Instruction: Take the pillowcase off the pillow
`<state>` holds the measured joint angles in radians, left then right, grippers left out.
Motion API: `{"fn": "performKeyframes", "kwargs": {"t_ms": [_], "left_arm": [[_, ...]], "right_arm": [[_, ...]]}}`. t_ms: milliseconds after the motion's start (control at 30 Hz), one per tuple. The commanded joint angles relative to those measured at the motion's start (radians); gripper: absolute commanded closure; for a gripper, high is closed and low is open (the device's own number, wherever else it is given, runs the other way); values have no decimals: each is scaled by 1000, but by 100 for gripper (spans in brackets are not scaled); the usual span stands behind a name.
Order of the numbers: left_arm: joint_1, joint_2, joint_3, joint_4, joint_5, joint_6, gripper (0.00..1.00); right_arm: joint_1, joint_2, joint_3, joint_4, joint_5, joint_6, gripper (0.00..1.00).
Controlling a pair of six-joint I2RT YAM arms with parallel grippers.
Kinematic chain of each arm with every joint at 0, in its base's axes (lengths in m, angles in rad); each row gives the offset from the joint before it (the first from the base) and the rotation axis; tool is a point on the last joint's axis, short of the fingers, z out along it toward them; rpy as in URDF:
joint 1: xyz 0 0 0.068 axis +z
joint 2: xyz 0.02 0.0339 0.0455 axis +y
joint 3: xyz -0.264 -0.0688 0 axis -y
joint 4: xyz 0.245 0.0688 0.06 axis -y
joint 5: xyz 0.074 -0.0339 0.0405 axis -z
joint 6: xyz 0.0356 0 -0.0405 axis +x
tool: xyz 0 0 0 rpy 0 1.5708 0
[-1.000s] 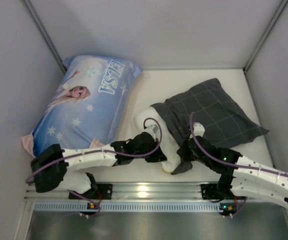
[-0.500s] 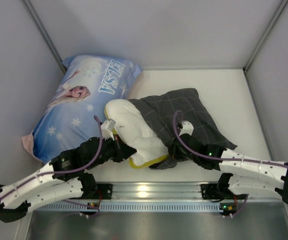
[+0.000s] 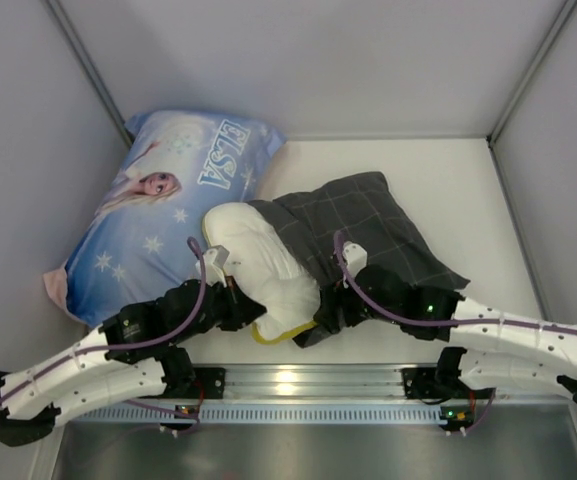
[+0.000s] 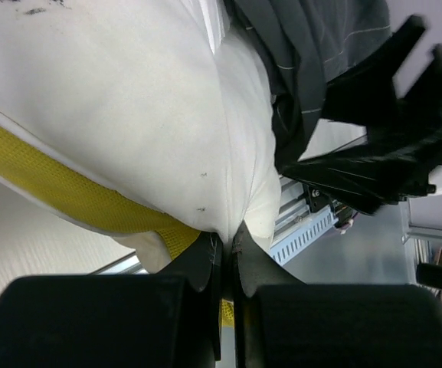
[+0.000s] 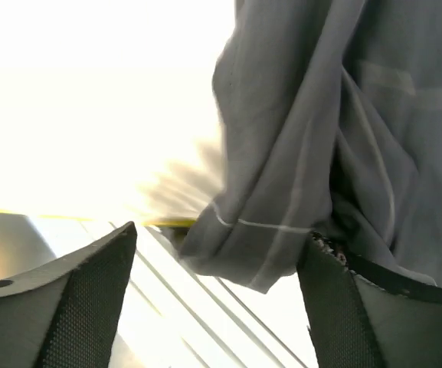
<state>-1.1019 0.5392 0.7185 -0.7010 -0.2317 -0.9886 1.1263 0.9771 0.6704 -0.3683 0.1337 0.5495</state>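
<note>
The white pillow (image 3: pixel 260 262) with yellow piping (image 3: pixel 280 331) sticks halfway out of the dark grey checked pillowcase (image 3: pixel 373 222) in the middle of the table. My left gripper (image 3: pixel 249 306) is shut on the pillow's near edge; the left wrist view shows white fabric (image 4: pixel 129 100) pinched at the gripper's tips (image 4: pixel 224 239) beside the yellow piping (image 4: pixel 67 192). My right gripper (image 3: pixel 328 314) is open at the pillowcase's near corner. In the right wrist view a loose grey fold (image 5: pixel 282 222) hangs between the spread fingers (image 5: pixel 90 299), unheld.
A larger blue ELSA-print pillow (image 3: pixel 173 205) lies at the back left against the wall, touching the white pillow. Grey walls close in the table on the left, back and right. The aluminium rail (image 3: pixel 288 381) with the arm bases runs along the near edge.
My right gripper has opened and let go of the pillowcase. The left gripper has dragged the pillow leftward, further out of the case, and the whole bundle has shifted left.
</note>
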Motion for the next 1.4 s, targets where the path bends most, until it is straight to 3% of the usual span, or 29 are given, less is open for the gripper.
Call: {"fn": "performKeyframes", "kwargs": {"t_ms": [0,33,300,567,667,867,967,1033,1067,1233,1367], "left_arm": [[-1,36,7,100,-3,4,100],[-1,41,3,100,0,4,100],[-3,-65,-71,100,15,-64,100],[-3,-146,-129,100,34,-108,100],[-3,-168,-129,100,31,-116,100],[-1,-199,-123,98,20,-107,100],[-1,-205,-131,98,22,-107,100],[-3,-208,-133,98,22,-105,100],[-3,-209,-134,98,22,-105,100],[-1,-222,-122,97,22,-102,100],[-1,-225,-116,97,15,-101,100]], "right_arm": [[20,-54,165,-11,-8,-120,21],[15,-22,194,-14,16,-143,16],[-138,360,562,-49,156,-284,18],[-252,704,905,-52,-6,-323,20],[-296,794,951,-64,-104,-292,26],[-345,893,913,-60,-125,-227,34],[-368,942,902,-60,-123,-220,45],[-384,963,893,-61,-97,-200,85],[-404,965,879,-61,-82,-189,100],[-473,885,799,-72,136,-181,100],[-618,819,732,-95,173,-174,100]]}}
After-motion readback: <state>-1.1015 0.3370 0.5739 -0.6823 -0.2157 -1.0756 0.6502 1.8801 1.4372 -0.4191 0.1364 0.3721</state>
